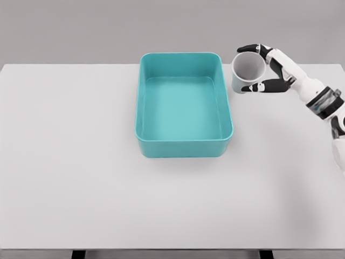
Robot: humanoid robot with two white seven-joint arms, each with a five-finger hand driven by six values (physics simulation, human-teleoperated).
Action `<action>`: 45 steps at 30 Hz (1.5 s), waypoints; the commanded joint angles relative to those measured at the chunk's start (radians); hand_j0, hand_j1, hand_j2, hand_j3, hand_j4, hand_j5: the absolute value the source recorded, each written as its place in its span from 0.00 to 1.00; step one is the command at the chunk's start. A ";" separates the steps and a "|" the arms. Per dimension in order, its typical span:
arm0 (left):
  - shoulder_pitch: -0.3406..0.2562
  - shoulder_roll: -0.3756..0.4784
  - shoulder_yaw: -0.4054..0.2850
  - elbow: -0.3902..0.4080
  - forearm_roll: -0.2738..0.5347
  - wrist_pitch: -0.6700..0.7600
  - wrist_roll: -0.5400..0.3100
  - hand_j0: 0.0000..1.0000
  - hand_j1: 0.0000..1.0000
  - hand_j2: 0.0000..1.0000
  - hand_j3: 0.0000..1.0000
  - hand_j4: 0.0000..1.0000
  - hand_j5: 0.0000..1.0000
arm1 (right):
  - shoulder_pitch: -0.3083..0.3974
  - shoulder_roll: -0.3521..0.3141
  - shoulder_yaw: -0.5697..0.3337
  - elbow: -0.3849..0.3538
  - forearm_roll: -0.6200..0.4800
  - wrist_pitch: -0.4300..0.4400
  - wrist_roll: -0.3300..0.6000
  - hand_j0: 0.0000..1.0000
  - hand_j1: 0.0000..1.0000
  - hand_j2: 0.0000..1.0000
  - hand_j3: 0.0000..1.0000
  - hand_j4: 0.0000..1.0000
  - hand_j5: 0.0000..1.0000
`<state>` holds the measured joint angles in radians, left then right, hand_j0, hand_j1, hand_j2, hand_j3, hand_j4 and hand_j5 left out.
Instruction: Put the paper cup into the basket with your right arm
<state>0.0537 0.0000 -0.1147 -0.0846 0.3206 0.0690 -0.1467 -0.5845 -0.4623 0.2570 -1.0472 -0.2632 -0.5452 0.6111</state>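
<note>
Your right hand (269,67) has its fingers (263,86) curled around the paper cup (247,73), mouth tilted toward you, just above the tabletop (81,162), and the teal basket (183,145) lies directly left of those fingers, long axis running away from you.

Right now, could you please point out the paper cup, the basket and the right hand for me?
paper cup (241,84): head view, outer side wall.
basket (183,148): head view, near wall.
right hand (278,69): head view, back of the hand, fingers around the cup.
</note>
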 commanded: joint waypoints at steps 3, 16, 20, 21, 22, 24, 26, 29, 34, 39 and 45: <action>0.000 0.000 0.000 0.000 0.000 0.000 -0.001 1.00 1.00 1.00 1.00 1.00 1.00 | 0.006 -0.002 -0.050 -0.103 0.021 -0.002 0.000 0.75 0.75 0.75 0.75 0.75 0.75; 0.000 0.000 0.000 0.000 0.000 0.000 -0.001 1.00 1.00 1.00 1.00 1.00 1.00 | 0.018 0.007 0.016 -0.364 0.189 0.005 0.000 0.75 0.75 0.75 0.75 0.75 0.75; 0.000 0.000 0.000 0.000 0.000 0.000 -0.001 1.00 1.00 1.00 1.00 1.00 1.00 | 0.015 0.017 0.065 -0.399 0.266 0.011 0.000 0.75 0.75 0.75 0.75 0.75 0.75; 0.000 0.000 0.000 0.000 0.000 0.000 -0.001 1.00 1.00 1.00 1.00 1.00 1.00 | 0.014 0.019 0.080 -0.399 0.291 0.013 0.000 0.75 0.75 0.75 0.75 0.75 0.75; 0.000 0.000 0.000 0.000 0.000 0.000 0.001 1.00 1.00 1.00 1.00 1.00 1.00 | 0.014 0.024 0.090 -0.401 0.311 0.013 0.000 0.75 0.75 0.75 0.75 0.75 0.75; 0.000 0.000 0.000 0.000 0.000 0.000 -0.001 1.00 1.00 1.00 1.00 1.00 1.00 | 0.009 0.037 0.096 -0.401 0.360 0.013 0.000 0.75 0.75 0.75 0.75 0.75 0.75; 0.002 0.000 0.000 0.000 0.000 0.000 -0.001 1.00 1.00 1.00 1.00 1.00 1.00 | 0.006 0.044 0.113 -0.399 0.423 0.016 0.000 0.75 0.75 0.75 0.75 0.75 0.75; 0.000 0.000 0.000 0.000 0.000 0.000 -0.001 1.00 1.00 1.00 1.00 1.00 1.00 | 0.006 0.067 0.114 -0.404 0.518 0.073 0.000 0.71 0.71 0.71 0.71 0.71 0.71; 0.000 0.000 0.000 0.000 0.000 0.000 0.001 1.00 1.00 1.00 1.00 1.00 1.00 | 0.000 0.094 0.139 -0.421 0.656 0.136 0.000 0.73 0.73 0.73 0.73 0.73 0.73; 0.000 0.000 0.000 0.000 0.000 0.000 0.001 1.00 1.00 1.00 1.00 1.00 1.00 | 0.000 0.094 0.149 -0.545 0.774 0.300 0.000 0.73 0.73 0.73 0.73 0.73 0.73; 0.000 0.000 0.000 0.000 0.000 0.000 0.001 1.00 1.00 1.00 1.00 1.00 1.00 | -0.012 0.114 0.283 -0.573 0.963 0.376 0.000 0.73 0.73 0.73 0.73 0.73 0.73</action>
<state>0.0537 0.0000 -0.1149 -0.0845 0.3205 0.0690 -0.1465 -0.6013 -0.3554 0.4986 -1.6094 0.6307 -0.1909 0.6113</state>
